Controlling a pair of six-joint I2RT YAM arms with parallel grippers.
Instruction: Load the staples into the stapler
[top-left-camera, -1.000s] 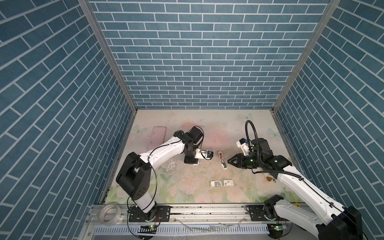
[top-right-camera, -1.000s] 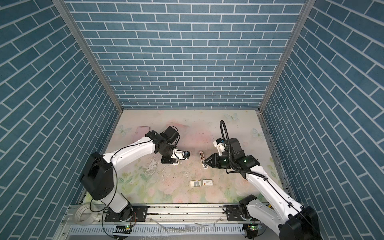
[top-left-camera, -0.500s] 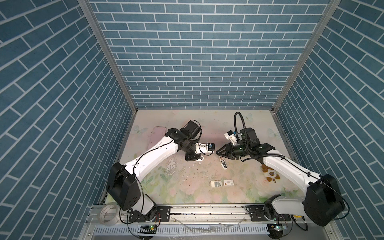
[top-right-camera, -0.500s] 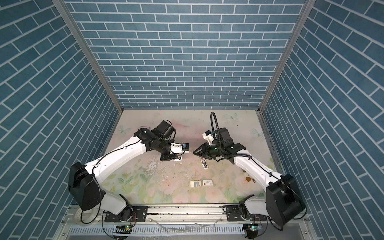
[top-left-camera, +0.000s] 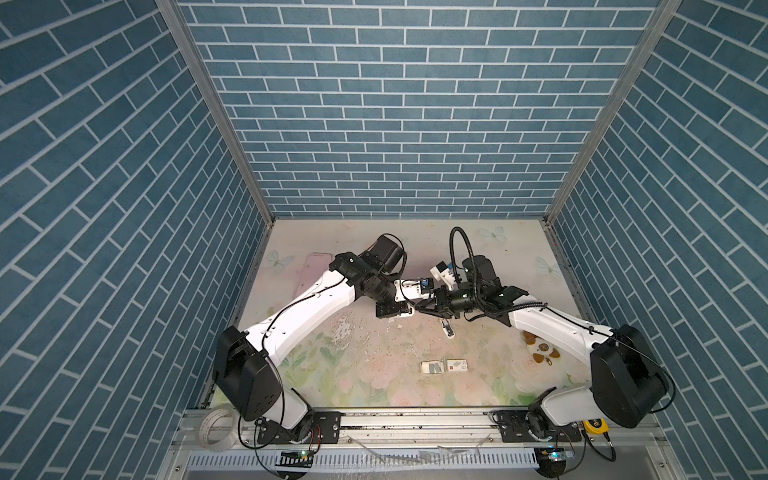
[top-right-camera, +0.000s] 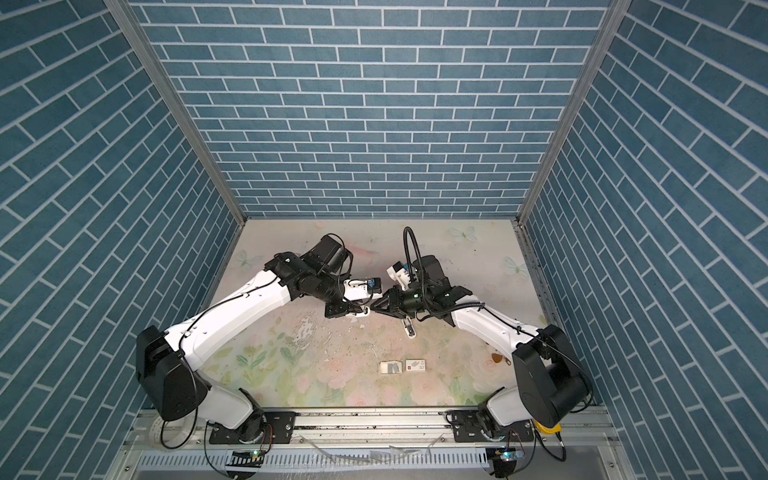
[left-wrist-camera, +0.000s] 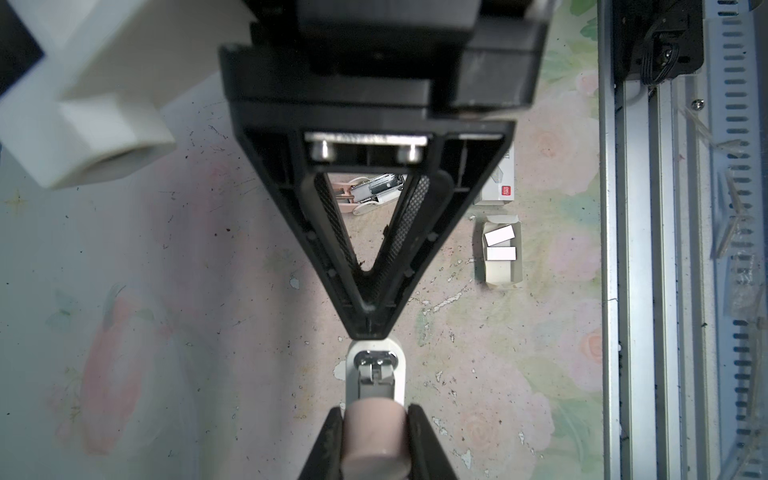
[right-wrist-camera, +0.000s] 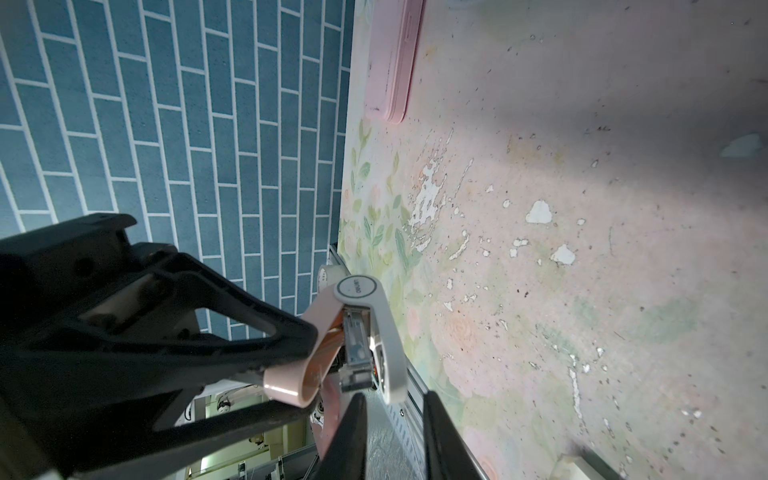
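Observation:
My left gripper (left-wrist-camera: 374, 415) is shut on a small pink and white stapler (left-wrist-camera: 374, 374), held above the table middle (top-left-camera: 409, 311). In the right wrist view the stapler (right-wrist-camera: 357, 328) stands open, pink lid swung away from the metal channel. My right gripper (right-wrist-camera: 392, 399) faces it tip to tip (top-left-camera: 417, 309), jaws a narrow gap apart with nothing between them. The staples (top-left-camera: 434, 367) are grey strips lying in a white card tray (top-left-camera: 424, 367) near the front. The left wrist view shows them (left-wrist-camera: 500, 237) too.
A second open mini stapler (top-left-camera: 448, 330) lies on the table under my right arm. A white sleeve with a red mark (top-left-camera: 457, 365) sits beside the tray. A pink flat case (top-left-camera: 313, 272) lies at the far left, small orange pieces (top-left-camera: 540, 351) at the right, a tape roll (top-left-camera: 216, 428) on the front rail.
Both arms have swung in toward the middle. My right gripper has moved left up to the held stapler's end and its jaws have narrowed. My left gripper kept its hold.

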